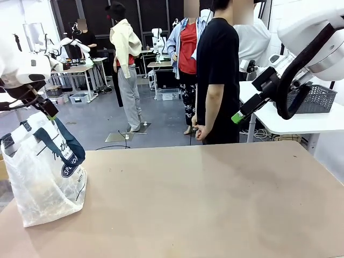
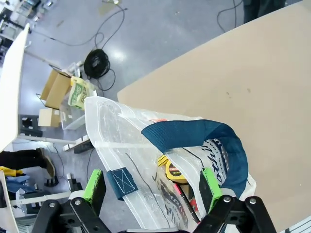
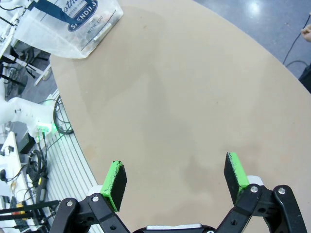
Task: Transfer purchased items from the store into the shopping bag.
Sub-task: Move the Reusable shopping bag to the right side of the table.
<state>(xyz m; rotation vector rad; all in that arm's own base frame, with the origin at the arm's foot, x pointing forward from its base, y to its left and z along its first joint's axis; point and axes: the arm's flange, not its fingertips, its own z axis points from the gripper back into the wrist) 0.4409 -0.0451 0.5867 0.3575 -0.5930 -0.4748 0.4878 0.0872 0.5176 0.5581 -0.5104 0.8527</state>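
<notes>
- The shopping bag [image 1: 40, 177] stood at the table's left end, directly below the left gripper [image 2: 153, 187]; its navy handle [image 2: 194, 141] arched across the bag's mouth just ahead of that gripper's fingertips.
- The purchased items [image 2: 172, 177] lay inside the bag, between and just beyond the left gripper's green pads: something yellow, a red-and-dark stick shape and printed packets, dim through the plastic. By my reading the loading was largely done, since no loose goods lay on the table top.
- What was left, as I judged it, was closing out: gathering the handle or handing the bag across. Whether more goods were to come could not be told.
- The left gripper's jaws stood wide apart, one pad to each side of the bag's upper edge, with nothing pinched between them that I could make out.
- The right gripper [image 3: 175, 179] hung high over the bare right half of the table, jaws spread and empty; the bag sat well away from it, at the far end of its view.
- The table [image 1: 215, 204] was a plain tan board, smooth and matte, with a rounded edge.
- A person [image 1: 217, 75] in a black shirt stood at the far side, beyond both grippers, hands low and empty.
- Behind lay a grey-floored workroom with white side tables, a dark lattice basket [image 1: 314, 99] behind the right arm, and cardboard boxes and coiled cable on the floor below the left gripper.
</notes>
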